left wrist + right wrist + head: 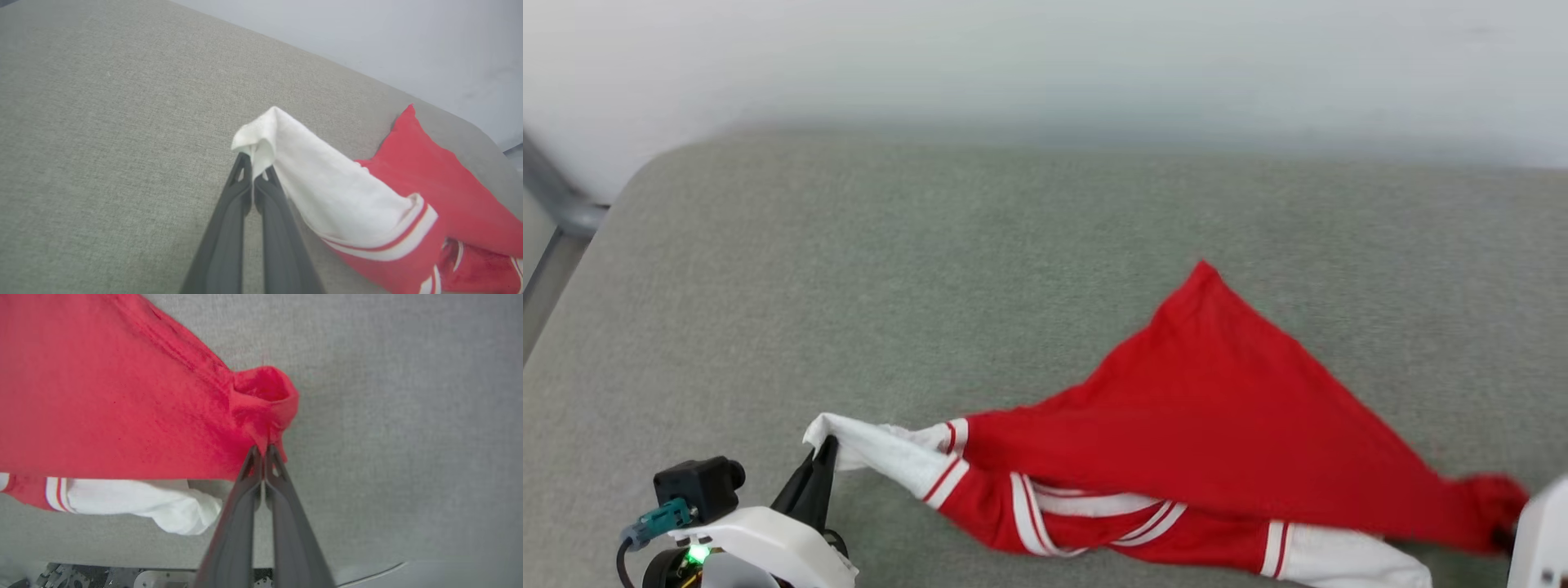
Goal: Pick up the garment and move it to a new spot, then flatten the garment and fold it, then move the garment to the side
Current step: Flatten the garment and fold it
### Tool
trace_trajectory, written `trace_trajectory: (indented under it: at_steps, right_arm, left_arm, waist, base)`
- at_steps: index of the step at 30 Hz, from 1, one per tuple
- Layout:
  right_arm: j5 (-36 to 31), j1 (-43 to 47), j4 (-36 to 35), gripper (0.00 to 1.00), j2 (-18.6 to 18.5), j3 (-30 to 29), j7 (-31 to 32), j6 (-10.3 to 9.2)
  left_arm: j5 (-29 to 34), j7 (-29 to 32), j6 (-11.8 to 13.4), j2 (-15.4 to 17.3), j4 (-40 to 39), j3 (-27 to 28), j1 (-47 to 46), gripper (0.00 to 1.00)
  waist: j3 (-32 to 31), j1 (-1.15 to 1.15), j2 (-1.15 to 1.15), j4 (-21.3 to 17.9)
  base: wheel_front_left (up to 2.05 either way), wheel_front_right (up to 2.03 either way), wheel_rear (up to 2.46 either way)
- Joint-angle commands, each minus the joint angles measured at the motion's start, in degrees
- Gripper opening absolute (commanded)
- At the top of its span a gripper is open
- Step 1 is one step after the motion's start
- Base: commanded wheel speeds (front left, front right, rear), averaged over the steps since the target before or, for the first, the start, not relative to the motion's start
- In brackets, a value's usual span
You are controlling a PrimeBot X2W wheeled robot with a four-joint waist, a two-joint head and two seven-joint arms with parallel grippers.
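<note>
While looking down from the head, meets the garment (1217, 408) on the near right part of the grey-green tabletop (931, 269), well apart from the pale wall (1045, 65) behind. Shows mostly plain red cloth, drawn into a long triangle with one tip pointing toward the far side. Carries white sleeves with red-and-white trim along the near edge, and a striped collar between them. Ends on the left in a white sleeve tip, pinched by the left gripper (827, 447), which is closed on that cloth. Ends on the right in a bunched red corner, touching a white housing (1539, 531) at the picture's edge.

Seen from the left wrist, gives the same grip from close by: two dark fingers (229, 228) pressed together, with a fold of white sleeve caught between the tips and draping over to the right. Runs from there into the red body, lying on the tabletop farther right.

From the right wrist, finds the right gripper (265, 451) closed as well, clamping a knot-like bunch of red cloth at its tips. Spreads the red body to the left of that view, with the other white sleeve lying under its edge. Cannot tell here whether the middle of the cloth rests on the tabletop or hangs just above it.
</note>
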Motion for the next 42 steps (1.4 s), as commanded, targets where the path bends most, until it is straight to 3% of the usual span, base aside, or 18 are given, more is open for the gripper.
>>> trace_trajectory:
  at_steps: [1, 7, 8, 9, 12, 16, 20, 26, 29, 32, 42]
  right_arm:
    - [0.0, 3.8, -1.6, 0.0, 1.6, -1.0, -0.1, -0.06]
    - [2.4, 16.0, -3.6, 0.0, 6.1, -4.4, -3.1, -0.06]
    - [2.8, 17.6, -3.2, 0.33, 6.3, -4.4, -4.0, -0.06]
    - [4.1, 18.5, -2.7, 1.0, 6.4, -4.6, -5.4, -0.06]
    - [7.4, 19.7, -0.3, 1.0, 6.5, -4.2, -12.5, -0.04]
    - [9.5, 18.2, 1.2, 1.0, 6.4, -2.0, -26.5, -0.06]
    - [7.0, 14.4, 2.5, 1.0, 6.4, -0.3, -39.3, -0.04]
    - [5.5, 5.1, 8.9, 1.0, 6.5, 3.9, -47.0, -0.04]
    - [5.7, -1.0, 13.3, 1.0, 5.3, 6.7, -46.1, -0.04]
    - [6.0, -6.3, 18.0, 1.0, 3.4, 9.8, -41.4, -0.04]
    - [3.8, -22.3, 24.8, 1.0, -2.5, 20.1, -17.6, -0.04]
  left_arm:
    - [-0.3, 0.1, 0.4, 0.3, -0.2, 0.1, 0.8, 0.0]
    - [-0.7, 0.9, 1.0, 0.6, 0.0, -0.3, 2.3, 0.0]
    - [-0.8, 1.1, 1.2, 0.6, 0.0, -0.5, 2.6, 0.0]
    - [-0.9, 1.3, 1.3, 0.6, 0.0, -0.6, 2.8, 0.0]
    - [-1.2, 1.8, 1.5, 0.7, 0.2, -0.8, 3.5, 0.0]
    - [-1.4, 2.5, 2.1, 0.3, 0.3, -1.2, 3.7, 0.0]
    - [-1.1, 2.4, 1.7, 0.0, 0.7, -1.5, 2.8, 0.0]
    - [0.2, 2.3, 0.5, -0.8, 0.6, -2.1, -0.2, 0.0]
    - [0.8, 2.4, 0.1, -1.4, 0.5, -2.4, -2.1, 0.0]
    - [1.7, 2.2, -0.7, -2.0, 0.4, -2.8, -4.0, 0.0]
    - [4.1, 1.1, -3.4, -4.1, 0.1, -3.9, -9.5, 0.0]
  waist:
    - [-1.9, 0.01, 0.0, -1.9]
    - [-3.8, 0.01, 0.0, -3.1]
    - [-4.3, 0.01, 0.0, -3.3]
    - [-4.7, 0.01, 0.0, -3.4]
    - [-5.6, 0.01, 0.0, -3.9]
    - [-6.0, 0.01, 0.0, -4.0]
    - [-6.0, 0.01, 0.0, -3.8]
    - [-3.7, 0.01, 0.0, -2.5]
    - [-2.3, 0.01, 0.0, -1.5]
    - [-0.6, 0.01, 0.0, 0.0]
    - [6.4, 0.01, 0.0, 4.9]
  base:
    - [0.0, 0.0, 0.0]
    - [0.0, 0.0, 0.0]
    - [0.0, 0.0, 0.0]
    - [0.0, 0.0, 0.0]
    - [0.0, 0.0, 0.0]
    - [0.0, 0.0, 0.0]
    - [0.0, 0.0, 0.0]
    - [0.0, 0.0, 0.0]
    - [0.0, 0.0, 0.0]
    - [0.0, 0.0, 0.0]
    - [0.0, 0.0, 0.0]
